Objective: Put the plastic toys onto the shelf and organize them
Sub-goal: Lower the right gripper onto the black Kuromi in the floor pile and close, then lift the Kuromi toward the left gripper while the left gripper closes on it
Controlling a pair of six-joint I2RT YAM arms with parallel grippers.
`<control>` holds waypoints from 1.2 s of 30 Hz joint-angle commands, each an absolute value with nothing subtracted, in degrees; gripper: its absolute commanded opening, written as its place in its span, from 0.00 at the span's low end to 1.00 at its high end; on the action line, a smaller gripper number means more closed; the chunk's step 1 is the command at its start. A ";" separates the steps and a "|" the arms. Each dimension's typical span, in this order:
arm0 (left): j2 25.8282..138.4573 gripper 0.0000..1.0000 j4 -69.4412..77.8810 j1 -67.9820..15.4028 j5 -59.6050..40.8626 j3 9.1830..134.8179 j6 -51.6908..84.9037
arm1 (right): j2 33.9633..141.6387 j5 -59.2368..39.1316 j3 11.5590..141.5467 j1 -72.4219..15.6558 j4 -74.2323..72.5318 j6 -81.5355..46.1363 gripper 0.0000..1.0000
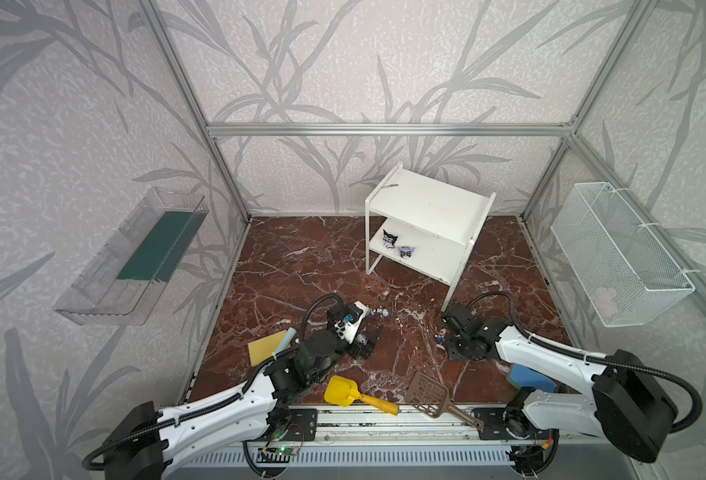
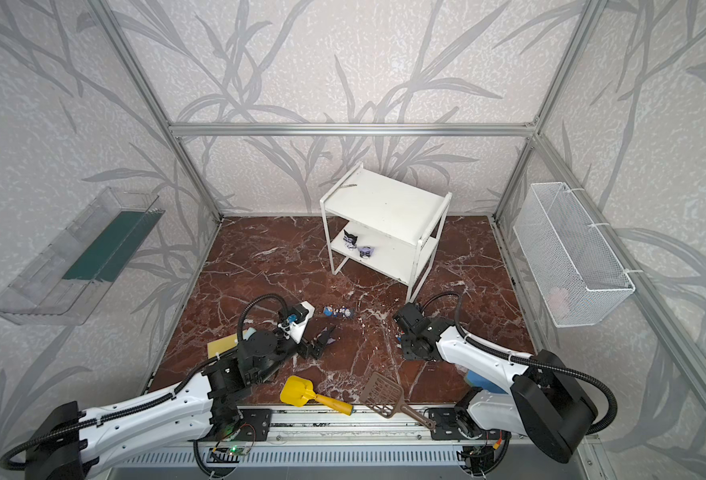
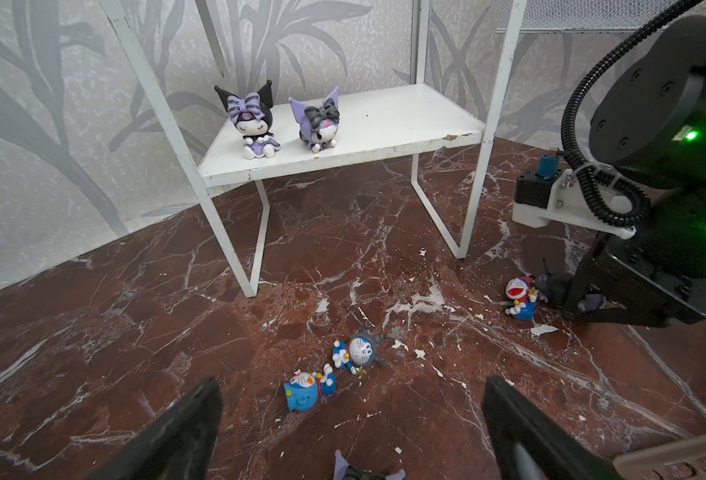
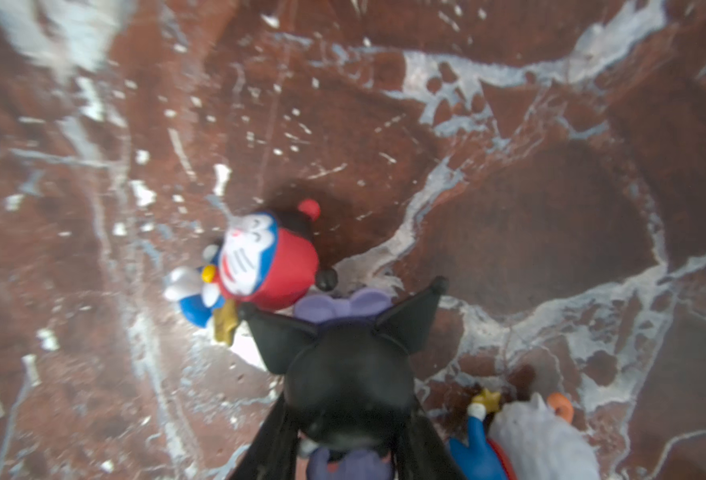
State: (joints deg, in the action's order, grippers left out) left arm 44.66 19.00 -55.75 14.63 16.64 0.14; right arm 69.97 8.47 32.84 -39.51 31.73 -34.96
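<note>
Two figurines near shelf left edge; rest bare.

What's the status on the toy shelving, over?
Left claw open, empty. Right claw gripping black-eared toy on the floor. Two toys on shelf lower tier. Red-headed toy close beside it.

Upper ctr in a top view: white two-tier wooden shelf, w/ two black-purple pointed-ear figurines on lower tier. Mid-frame, before shelf: two blue-white plastic figurines. Btm ctr: yellow plastic scoop left of brown slotted scoop.
</note>
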 commanded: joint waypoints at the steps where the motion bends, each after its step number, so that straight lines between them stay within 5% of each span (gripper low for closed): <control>1: 42.70 0.99 15.01 -55.86 11.55 18.44 1.23 | 62.63 4.74 30.59 -40.35 28.36 -31.67 0.30; 12: 41.42 0.99 9.65 -55.90 -10.45 22.26 6.46 | 37.45 -17.00 18.42 -40.34 4.59 -24.80 0.31; 24: 53.35 0.95 24.08 -55.81 -27.10 27.06 16.62 | 33.51 -41.68 16.00 -40.57 -14.28 -23.26 0.32; 36: 54.57 0.84 31.93 -54.89 -31.54 27.60 23.97 | 30.87 -48.80 16.79 -41.53 -14.24 -22.44 0.31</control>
